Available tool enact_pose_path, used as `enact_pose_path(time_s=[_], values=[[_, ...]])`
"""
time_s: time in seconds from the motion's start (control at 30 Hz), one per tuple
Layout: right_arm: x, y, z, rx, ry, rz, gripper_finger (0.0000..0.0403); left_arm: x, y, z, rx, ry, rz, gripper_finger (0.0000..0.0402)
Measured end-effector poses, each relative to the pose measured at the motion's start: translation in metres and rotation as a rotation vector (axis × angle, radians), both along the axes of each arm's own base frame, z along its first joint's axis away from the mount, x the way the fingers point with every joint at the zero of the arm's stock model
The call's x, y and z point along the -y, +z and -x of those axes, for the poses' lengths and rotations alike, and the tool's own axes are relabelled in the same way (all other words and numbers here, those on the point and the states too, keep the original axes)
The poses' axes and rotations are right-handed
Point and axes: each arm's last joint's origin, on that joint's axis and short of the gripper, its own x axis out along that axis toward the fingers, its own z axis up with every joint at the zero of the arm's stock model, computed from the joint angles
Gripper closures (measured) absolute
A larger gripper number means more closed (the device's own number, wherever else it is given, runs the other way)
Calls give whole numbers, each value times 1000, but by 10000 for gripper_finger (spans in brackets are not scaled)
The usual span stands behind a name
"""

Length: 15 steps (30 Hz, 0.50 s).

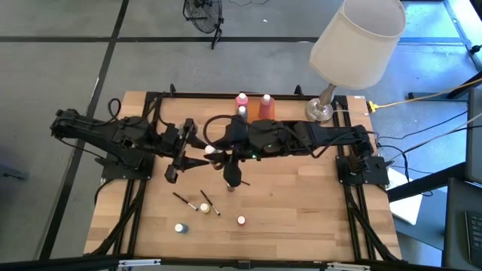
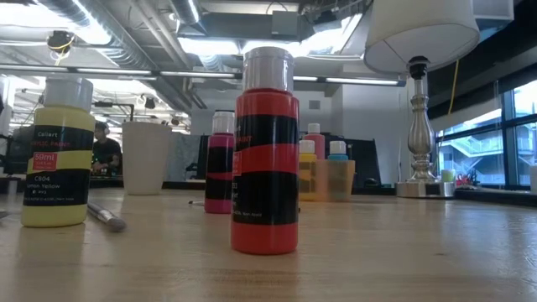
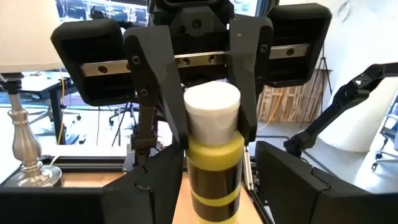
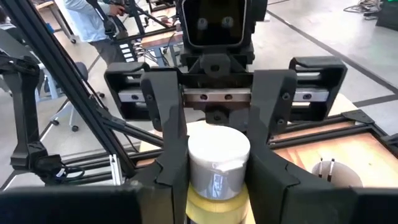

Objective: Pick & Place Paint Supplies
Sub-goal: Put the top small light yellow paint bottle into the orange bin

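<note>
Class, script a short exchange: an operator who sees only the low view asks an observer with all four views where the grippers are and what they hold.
Operator: No grippers in my view. Where are they?
Observer: Both meet above the middle of the table, facing each other.
Operator: Holding anything?
Observer: The right gripper clamps a white-capped yellow bottle.
Operator: And the left?
Observer: The left gripper flanks that bottle; a gap shows beside one finger.
</note>
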Motion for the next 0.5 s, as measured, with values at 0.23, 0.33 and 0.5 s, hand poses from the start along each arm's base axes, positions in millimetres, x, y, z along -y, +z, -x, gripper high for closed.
enact_pose_path(time_s=[0.23,0.33,0.5], values=[[1,0,7,-47,-37,1,281,-3,5,11,26,-4,-12,207],[1,0,10,-58,-60,9,281,-5,12,20,68,0,-16,208],[1,12,27,-62,-109,23,281,-6,12,25,72,10,-42,208]])
